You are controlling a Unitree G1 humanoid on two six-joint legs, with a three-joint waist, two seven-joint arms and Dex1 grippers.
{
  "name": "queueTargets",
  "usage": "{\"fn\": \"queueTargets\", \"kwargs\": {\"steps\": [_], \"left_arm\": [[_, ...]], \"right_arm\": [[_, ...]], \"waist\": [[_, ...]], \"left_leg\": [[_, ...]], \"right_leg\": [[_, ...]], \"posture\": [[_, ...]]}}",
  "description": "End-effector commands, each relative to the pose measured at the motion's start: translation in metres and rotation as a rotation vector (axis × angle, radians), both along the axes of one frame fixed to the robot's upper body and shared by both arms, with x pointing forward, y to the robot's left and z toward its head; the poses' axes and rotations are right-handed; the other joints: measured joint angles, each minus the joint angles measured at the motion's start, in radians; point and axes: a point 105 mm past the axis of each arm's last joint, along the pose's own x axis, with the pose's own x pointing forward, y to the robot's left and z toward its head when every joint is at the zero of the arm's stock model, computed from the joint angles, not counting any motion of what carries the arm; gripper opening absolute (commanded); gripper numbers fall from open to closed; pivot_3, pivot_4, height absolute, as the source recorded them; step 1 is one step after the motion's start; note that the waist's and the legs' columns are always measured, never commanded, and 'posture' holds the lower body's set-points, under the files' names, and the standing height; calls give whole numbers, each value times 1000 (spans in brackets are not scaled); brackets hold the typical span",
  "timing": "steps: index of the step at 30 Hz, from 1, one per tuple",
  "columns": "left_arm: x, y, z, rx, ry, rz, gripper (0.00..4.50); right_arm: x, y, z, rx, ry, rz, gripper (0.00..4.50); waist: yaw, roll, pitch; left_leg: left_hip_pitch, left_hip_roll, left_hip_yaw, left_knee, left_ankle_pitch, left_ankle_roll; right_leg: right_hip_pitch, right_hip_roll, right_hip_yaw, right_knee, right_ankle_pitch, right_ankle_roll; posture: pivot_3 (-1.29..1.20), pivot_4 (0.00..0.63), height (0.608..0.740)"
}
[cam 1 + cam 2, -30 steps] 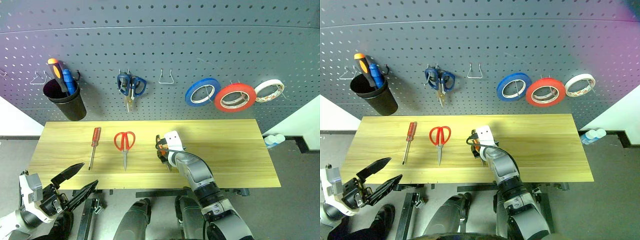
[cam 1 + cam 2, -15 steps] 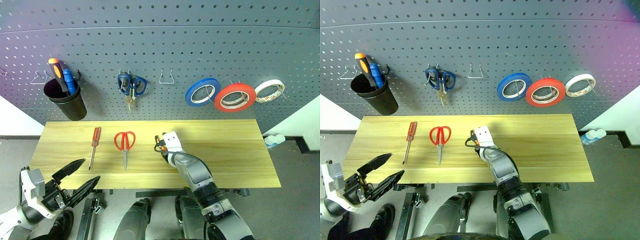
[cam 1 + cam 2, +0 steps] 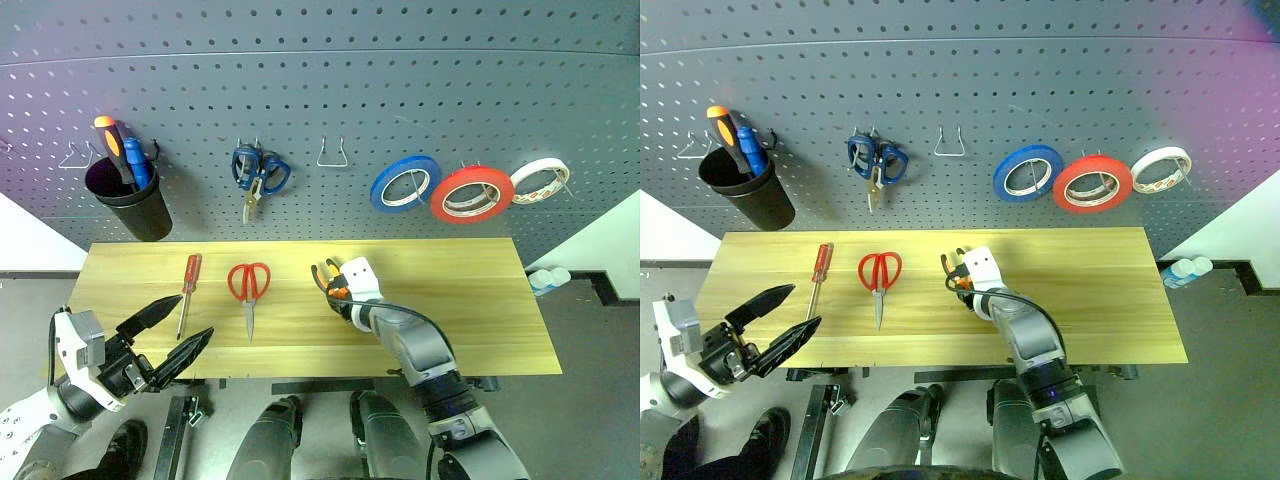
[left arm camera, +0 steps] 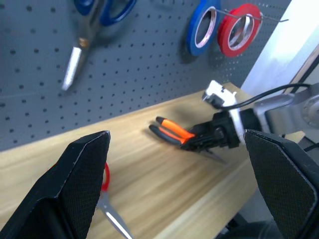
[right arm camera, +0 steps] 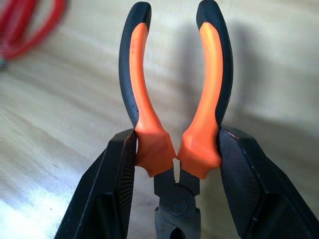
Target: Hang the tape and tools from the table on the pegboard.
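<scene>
Gripping pliers (image 5: 174, 144) at handle roots near pivot, right pincer (image 3: 338, 290) clamped, mid-frame just over bench (image 3: 480, 310). Judged stiff, steel-heavy at nose, rubber handles grippy, free ends splayed for a hook. Left pincer (image 3: 170, 335) gaped wide, lower left, empty.

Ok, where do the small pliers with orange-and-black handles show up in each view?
Left eye: orange-and-black-handled pliers mid-table, in the right hand.
Right eye: same spot, right of the red-handled scissors.
Left wrist: centre, handles toward those scissors.
Right wrist: handles fill the centre.
Shared landmark: the red scissors.
</scene>
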Motion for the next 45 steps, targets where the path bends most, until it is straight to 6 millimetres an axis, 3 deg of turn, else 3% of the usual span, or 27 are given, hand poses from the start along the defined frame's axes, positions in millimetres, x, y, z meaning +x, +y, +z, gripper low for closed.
{"fn": "queueTargets", "kwargs": {"steps": [1,10,18,26,32,34,42,45], "left_arm": [[3,-4,4,-1,-17,-18,4500],[19,-10,6,-18,-37,-57,4500],[28,-13,6,-34,-63,-64,4500],[28,-11,14,-31,-120,-50,4500],[30,-17,26,-64,-188,-29,4500],[31,-14,25,-78,-194,-10,4500],[37,-7,25,-67,-228,26,4500],[37,-5,24,-70,-235,39,4500]], "right_arm": [[-8,7,25,138,-85,87,2075],[-24,-22,55,363,-270,167,2075],[-22,-35,84,561,-471,148,2075],[-21,-37,122,685,-648,187,2075],[-11,-33,135,708,-679,226,2075],[-7,-30,144,713,-702,247,2075],[12,-14,189,787,-816,272,2075],[19,-5,196,794,-842,275,2075]], "waist": [[0,-1,0],[-3,-1,-2],[-7,-2,-8],[-7,-1,-36],[-3,-1,-63],[-2,0,-74],[-1,1,-109],[-1,1,-120]], "left_leg": [[0,0,0,0,0,0],[0,0,0,2,1,-1],[0,0,1,2,6,-9],[0,0,1,4,6,-10],[7,0,2,4,7,-11],[14,0,2,3,5,-8],[16,5,3,4,7,-11],[17,11,7,4,7,-11]], "right_leg": [[0,0,0,0,0,0],[0,0,0,1,2,0],[0,1,0,2,5,0],[0,1,0,3,7,1],[6,2,0,5,8,0],[12,2,1,5,8,0],[12,7,1,7,11,-4],[12,14,3,7,13,-8]], "posture": [[37,230,740],[-13,187,740],[-38,144,740],[-32,99,740],[-8,72,740],[-1,62,740],[25,36,740],[38,34,740]]}}
